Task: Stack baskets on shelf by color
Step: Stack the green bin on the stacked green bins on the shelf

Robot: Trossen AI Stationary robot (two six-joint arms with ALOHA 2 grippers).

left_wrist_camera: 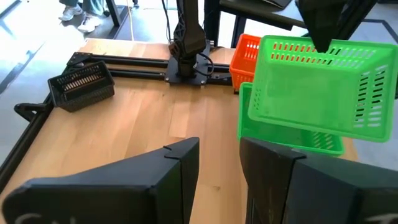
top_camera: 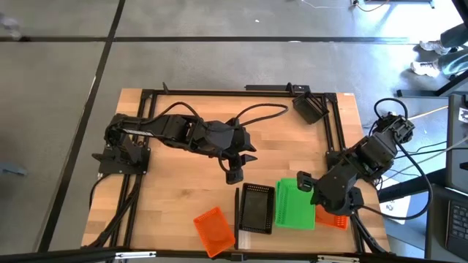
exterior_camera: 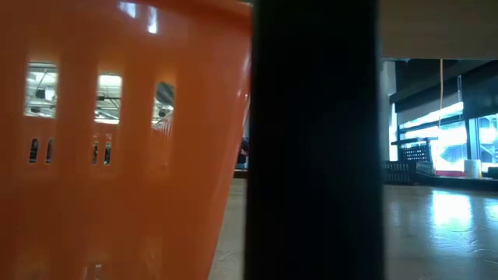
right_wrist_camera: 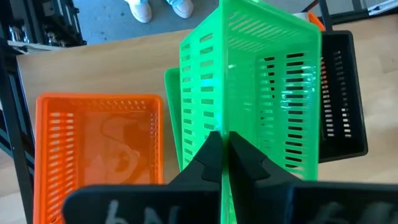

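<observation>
**Green basket held over its match, ready to nest**

The right gripper is clamped on the wall of a green basket, its two fingers pinched tight against the mesh, and it carries that basket tilted above a second green basket lying on the table. In the high view this pair sits at the lower right of the frame, just right of the black basket and just left of an orange basket half hidden under the right arm. Another orange basket lies at the lower centre, near the table's front edge, and another black basket rests at the upper right corner of the tabletop.

The left gripper hangs near the table's middle, above and to the left of the black basket, holding nothing, its fingers parted.

The step in hand appears to be stacking green on green. The next move likely calls for levelling the tilted basket, squaring it over the lower one, lowering it until it seats inside, then letting go. A skewed descent could catch a rim and push the lower basket aside.
</observation>
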